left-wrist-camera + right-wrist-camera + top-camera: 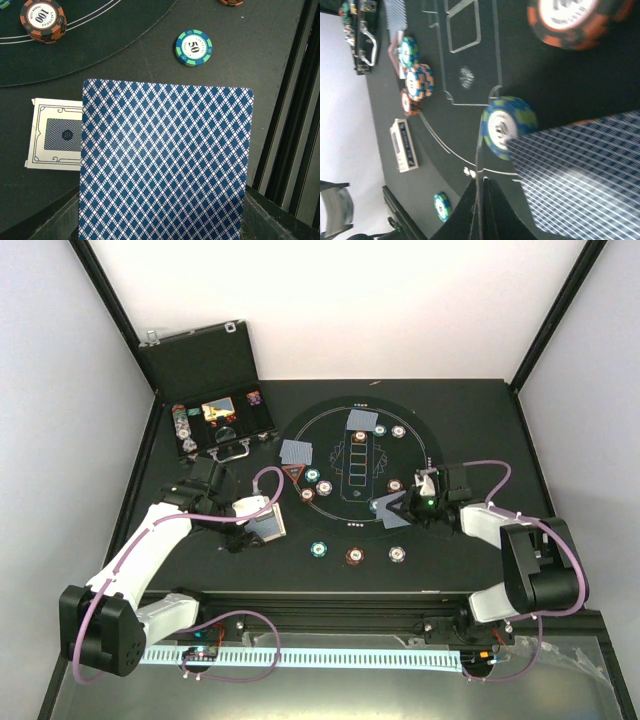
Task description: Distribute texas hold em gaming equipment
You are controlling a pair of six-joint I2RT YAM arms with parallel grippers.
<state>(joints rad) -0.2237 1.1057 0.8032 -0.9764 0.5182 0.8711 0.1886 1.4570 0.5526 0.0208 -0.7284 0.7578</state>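
Left gripper (260, 516) closed in on blue diamond-back card (165, 160), one finger at each lower corner, grip across the width; single card or thin stack, cannot tell

Held well above the table at the near left, off the rim of the round mat (415, 455), partly over a white card box (52, 134); teal 50 chip (193, 47) lying beyond it, brown 100 chip (43, 20) on the mat edge

Right gripper (480, 200) with fingers pressed flat together, nothing seen between them; second card (580, 175) right beside the tips on the mat's right side, one corner against a blue-green chip (509, 126); edge pinched or not, cannot tell

Handling, judged: cards light, thin, bendy, glossy backs, likely to slide on the mat and slip from a loose grip; best taken by the long edges or a raised corner, hard to get under when flat, so go for the corner propped by the chip. Chips small, rigid, heavier, striped rims; pinch across the diameter, watch stacks toppling

Look: card backs blue-on-white diamond lattice with thin white border, rounded corners; chips round with white centre labels and numbers

More cards and chips spread round the mat, black case (200, 360) open at far left
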